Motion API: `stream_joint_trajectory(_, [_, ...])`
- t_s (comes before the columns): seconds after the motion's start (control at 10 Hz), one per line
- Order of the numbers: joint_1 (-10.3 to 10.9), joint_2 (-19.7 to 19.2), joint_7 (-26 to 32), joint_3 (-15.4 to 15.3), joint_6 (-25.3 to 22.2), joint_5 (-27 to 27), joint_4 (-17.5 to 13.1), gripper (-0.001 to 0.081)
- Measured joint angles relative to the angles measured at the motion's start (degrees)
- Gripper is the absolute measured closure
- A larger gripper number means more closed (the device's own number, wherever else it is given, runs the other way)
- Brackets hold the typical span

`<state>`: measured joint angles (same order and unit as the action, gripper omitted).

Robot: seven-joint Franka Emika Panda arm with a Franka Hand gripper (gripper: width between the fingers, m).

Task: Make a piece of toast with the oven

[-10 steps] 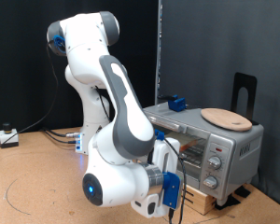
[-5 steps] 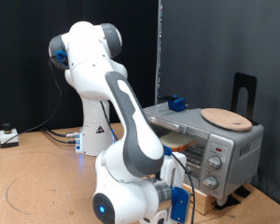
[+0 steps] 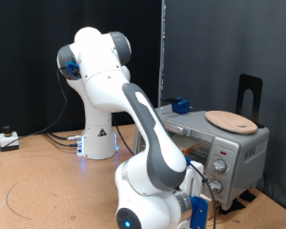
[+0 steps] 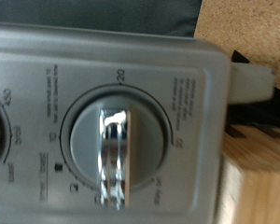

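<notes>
The oven (image 3: pixel 234 151) is a silver-grey box on the exterior view's right, with knobs on its right panel. Through its glass front, a tan-orange slice that looks like the piece of toast (image 3: pixel 184 145) shows inside, partly hidden by the arm. My gripper (image 3: pixel 202 198) hangs low, directly in front of the knob panel, and its fingers are too small to make out. The wrist view is filled by one grey dial (image 4: pixel 115 149) with a chrome grip and numbers around it. No fingers show there.
A round wooden board (image 3: pixel 231 121) lies on top of the oven. A wooden slatted base (image 3: pixel 226 202) carries the oven, also seen as the wooden base (image 4: pixel 259 187). A blue object (image 3: pixel 180 105) and a black stand (image 3: pixel 250 93) sit behind. Cables (image 3: pixel 10 141) lie at the left.
The arm's lower links and hand have swung toward the exterior view's right, from in front of the oven door to the knob panel.
</notes>
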<state>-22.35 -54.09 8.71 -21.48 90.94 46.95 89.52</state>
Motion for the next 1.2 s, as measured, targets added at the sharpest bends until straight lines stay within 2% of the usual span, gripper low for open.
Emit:
stream_joint_trajectory(0.5, [1.4, 0.0, 0.0, -1.7, 0.1, 0.9, 0.0, -0.0001])
stream_joint_trajectory(1.0, [2.0, 0.0, -0.5, -1.9, 0.6, 1.0, 0.3, -0.0001])
stream_joint_trajectory(1.2, [2.0, 0.0, -1.1, -2.0, 0.3, 1.0, 0.7, 0.0262])
